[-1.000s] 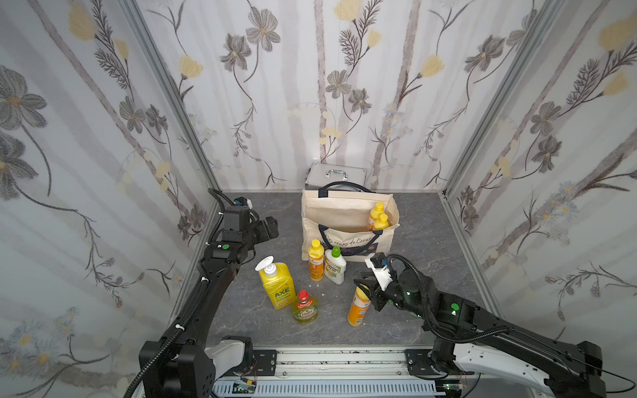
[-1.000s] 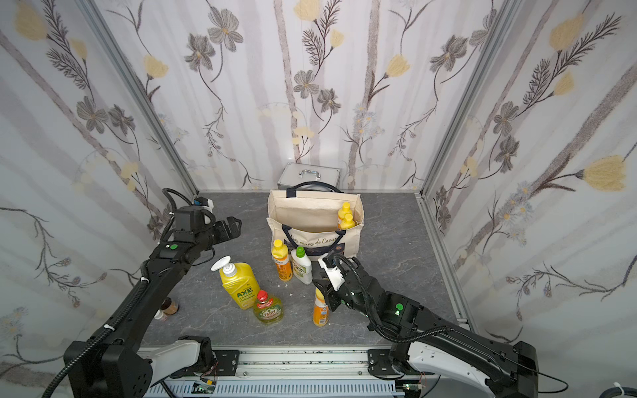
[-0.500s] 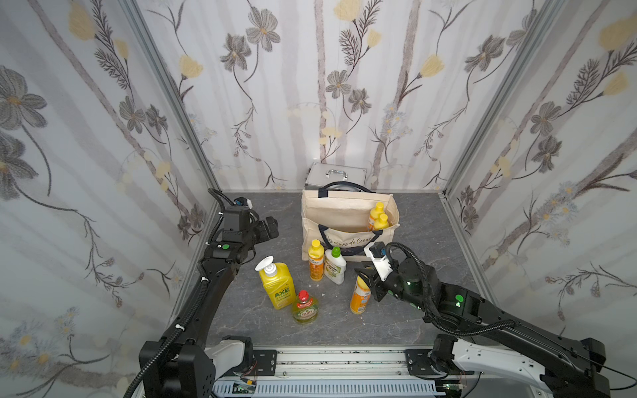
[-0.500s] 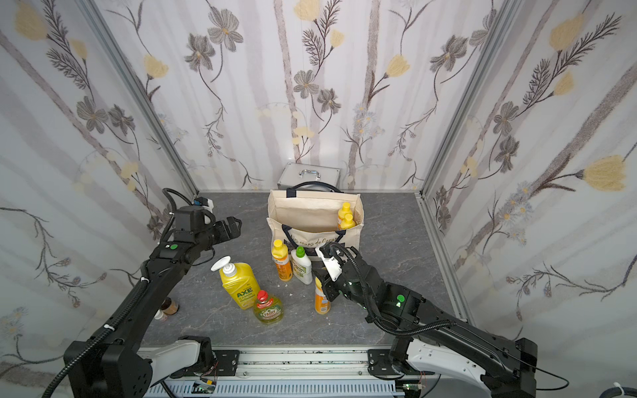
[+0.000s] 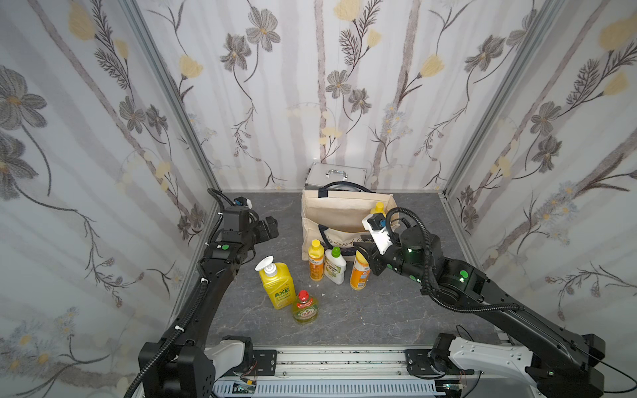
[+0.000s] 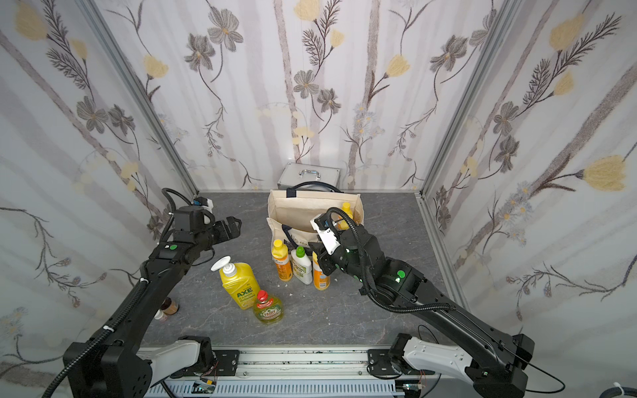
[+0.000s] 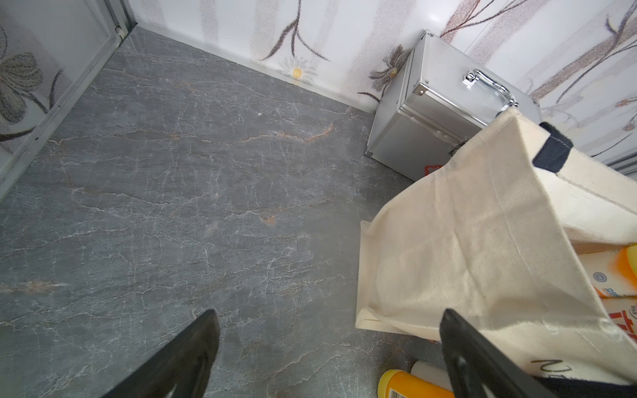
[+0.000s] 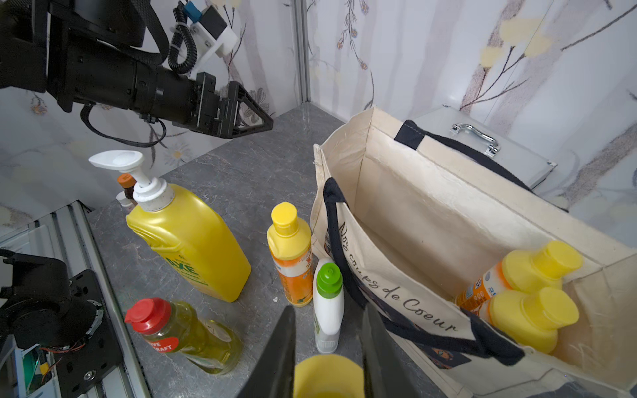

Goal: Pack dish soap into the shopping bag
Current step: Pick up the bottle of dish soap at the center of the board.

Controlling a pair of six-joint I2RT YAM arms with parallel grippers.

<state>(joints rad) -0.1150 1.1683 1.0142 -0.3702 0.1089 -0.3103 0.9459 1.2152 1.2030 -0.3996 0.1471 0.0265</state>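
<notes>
The shopping bag (image 5: 344, 213) stands open at the back, with two orange yellow-capped dish soap bottles (image 8: 531, 272) leaning inside its right end. My right gripper (image 5: 362, 249) is shut on the yellow cap (image 8: 327, 375) of another orange bottle (image 5: 359, 275), held upright just in front of the bag. Beside it stand an orange bottle (image 5: 315, 263) and a white green-capped one (image 5: 335, 267). The yellow AXE pump bottle (image 5: 277, 287) and red-capped Fairy (image 5: 305, 308) stand nearer the front. My left gripper (image 5: 270, 229) hovers open and empty left of the bag (image 7: 465, 241).
A silver metal case (image 5: 336, 174) sits against the back wall behind the bag. Small brown bottles (image 6: 169, 306) stand by the left wall under my left arm. Patterned walls close in three sides; a metal rail (image 5: 327, 358) runs along the front edge.
My right gripper has carried the orange bottle away from the front edge toward the bag, bringing it upright beside the white bottle. The left arm has not moved.
</notes>
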